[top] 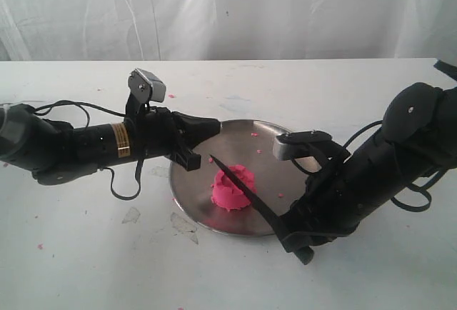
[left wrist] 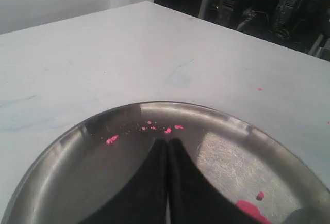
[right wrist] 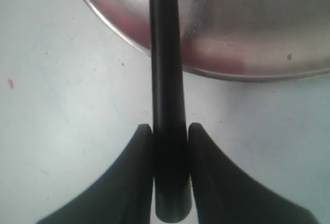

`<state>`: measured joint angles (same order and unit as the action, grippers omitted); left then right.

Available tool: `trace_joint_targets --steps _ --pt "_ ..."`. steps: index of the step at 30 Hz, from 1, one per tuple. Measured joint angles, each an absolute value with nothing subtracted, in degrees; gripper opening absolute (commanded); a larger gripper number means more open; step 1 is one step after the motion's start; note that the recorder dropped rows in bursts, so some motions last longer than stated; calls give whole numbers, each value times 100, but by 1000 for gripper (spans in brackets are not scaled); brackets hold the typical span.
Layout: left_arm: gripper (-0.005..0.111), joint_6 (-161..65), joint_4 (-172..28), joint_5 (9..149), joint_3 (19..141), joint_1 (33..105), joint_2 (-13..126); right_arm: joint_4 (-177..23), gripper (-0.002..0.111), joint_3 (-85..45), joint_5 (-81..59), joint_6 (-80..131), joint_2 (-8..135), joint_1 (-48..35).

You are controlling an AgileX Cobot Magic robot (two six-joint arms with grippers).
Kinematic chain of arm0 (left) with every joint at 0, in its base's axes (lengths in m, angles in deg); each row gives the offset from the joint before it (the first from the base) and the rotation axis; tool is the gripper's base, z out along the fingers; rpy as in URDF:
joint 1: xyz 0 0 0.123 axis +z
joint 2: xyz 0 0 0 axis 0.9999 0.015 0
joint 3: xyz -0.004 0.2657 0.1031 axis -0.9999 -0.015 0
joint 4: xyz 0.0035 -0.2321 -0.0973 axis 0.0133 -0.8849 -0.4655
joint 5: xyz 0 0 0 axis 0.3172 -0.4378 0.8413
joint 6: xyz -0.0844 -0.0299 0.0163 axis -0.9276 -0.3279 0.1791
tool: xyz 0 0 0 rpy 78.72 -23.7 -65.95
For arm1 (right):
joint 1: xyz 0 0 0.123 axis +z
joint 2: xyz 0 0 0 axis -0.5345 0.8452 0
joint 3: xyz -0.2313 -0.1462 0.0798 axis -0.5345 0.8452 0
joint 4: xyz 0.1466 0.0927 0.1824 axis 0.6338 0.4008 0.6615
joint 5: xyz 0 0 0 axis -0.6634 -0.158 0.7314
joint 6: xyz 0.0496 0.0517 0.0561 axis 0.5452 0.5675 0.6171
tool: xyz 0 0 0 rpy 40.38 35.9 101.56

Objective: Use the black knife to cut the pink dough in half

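Note:
The pink dough [top: 232, 188], a small round cake with a scalloped rim, sits whole on the steel plate [top: 196, 206]. Only its edge [left wrist: 252, 211] shows in the left wrist view. The black knife [top: 243, 190] slants up over the dough with its point to the upper left. My right gripper [top: 294, 237] is shut on the knife handle [right wrist: 167, 79] just off the plate's near right rim. My left gripper [top: 214, 127] is shut and empty, hovering over the plate's left rim [left wrist: 77, 131], its fingertips [left wrist: 162, 144] pressed together.
Tiny pink crumbs [left wrist: 165, 129] lie on the plate and a few on the white table [top: 171, 96]. Scuff marks [top: 184, 226] mark the table near the plate's front left. A white curtain hangs behind the table.

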<state>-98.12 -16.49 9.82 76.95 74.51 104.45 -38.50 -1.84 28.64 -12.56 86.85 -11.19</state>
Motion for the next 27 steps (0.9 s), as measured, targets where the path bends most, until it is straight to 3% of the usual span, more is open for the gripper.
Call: trace_joint_targets --steps 27 --pt "0 -9855 -1361 1366 7830 7264 10931 -3850 0 -184 2864 -1256 8685 -1119"
